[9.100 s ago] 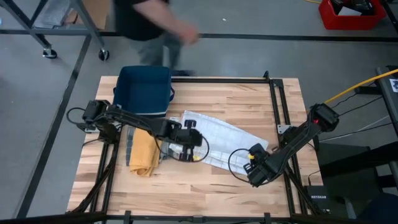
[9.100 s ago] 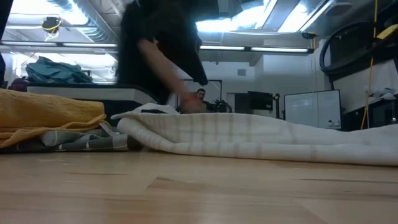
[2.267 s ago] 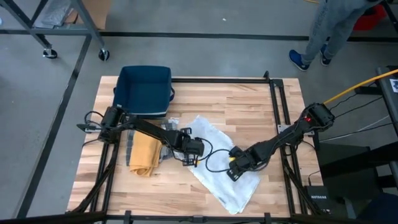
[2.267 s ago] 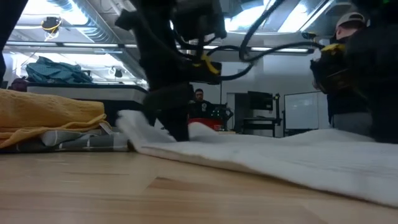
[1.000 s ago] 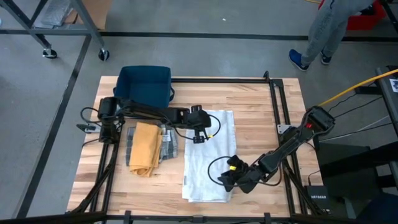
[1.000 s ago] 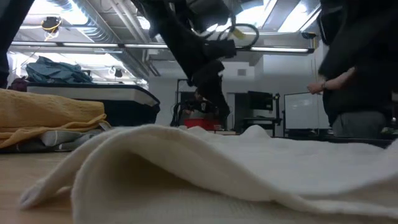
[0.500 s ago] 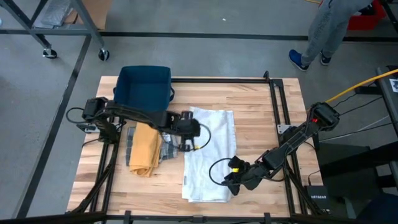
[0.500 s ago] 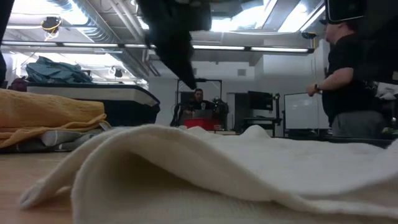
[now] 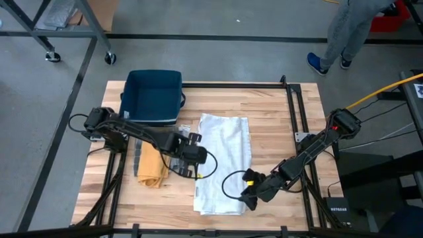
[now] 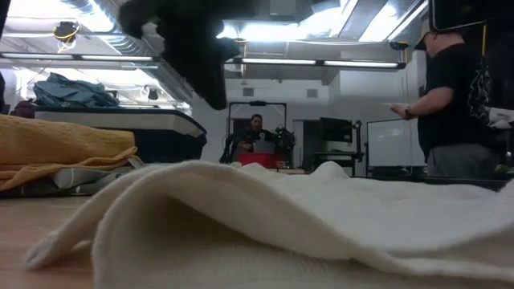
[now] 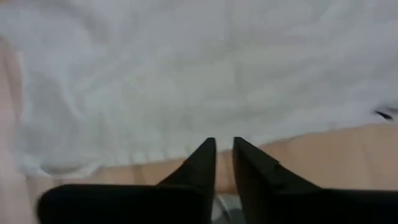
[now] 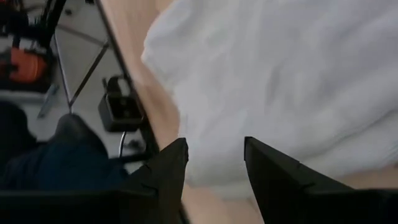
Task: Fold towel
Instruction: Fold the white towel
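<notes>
A dark blue bin (image 9: 153,96) sits at the table's (image 9: 264,106) eleven o'clock corner. Below it, toward nine o'clock, a yellow cloth (image 9: 153,165) lies atop a grey patterned cloth (image 9: 177,156). A person (image 9: 353,26) stands on the floor at one o'clock.

Only one brand name can be read in the views. The dark box (image 9: 338,212) by the floor at the counter's (image 9: 264,109) right edge carries a pale line of lettering, small but legible: NETGEAR.
</notes>
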Motion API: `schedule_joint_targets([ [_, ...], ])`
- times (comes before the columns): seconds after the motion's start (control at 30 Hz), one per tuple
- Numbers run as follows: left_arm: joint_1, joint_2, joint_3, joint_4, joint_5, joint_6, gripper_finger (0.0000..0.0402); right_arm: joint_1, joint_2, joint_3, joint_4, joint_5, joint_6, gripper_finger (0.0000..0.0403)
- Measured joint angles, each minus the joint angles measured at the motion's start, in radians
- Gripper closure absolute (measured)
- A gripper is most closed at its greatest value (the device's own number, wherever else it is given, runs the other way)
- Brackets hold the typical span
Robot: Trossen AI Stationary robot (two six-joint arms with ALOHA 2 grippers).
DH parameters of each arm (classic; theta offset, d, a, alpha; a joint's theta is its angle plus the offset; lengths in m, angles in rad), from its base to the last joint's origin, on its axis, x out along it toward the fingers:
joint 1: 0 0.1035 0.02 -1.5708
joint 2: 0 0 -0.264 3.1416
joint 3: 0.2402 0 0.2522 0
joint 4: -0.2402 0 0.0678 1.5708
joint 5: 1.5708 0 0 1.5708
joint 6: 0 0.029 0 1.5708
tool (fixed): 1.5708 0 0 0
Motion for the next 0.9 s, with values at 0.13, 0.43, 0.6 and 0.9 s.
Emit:
schedule_joint_targets([
  [0.13, -0.032, 0.0, 0.0, -0.048, 0.0, -0.027, 0.0299, 0.0, 0.0, 0.0, 0.007, -0.076, -0.01, 0.0233],
  [0.43, -0.138, 0.019, 0.0, -0.019, 0.0, 0.073, 0.0206, 0.002, 0.0, 0.0, 0.007, -0.197, -0.181, 0.0233],
  [0.6, -0.204, 0.063, 0.0, 0.016, 0.0, 0.131, 0.0192, 0.001, 0.0, 0.0, 0.007, -0.225, -0.256, 0.0233],
  [0.9, -0.293, 0.159, 0.0, 0.093, -0.004, 0.255, 0.0195, 0.002, 0.0, 0.0, 0.003, -0.26, -0.395, 0.0233],
])
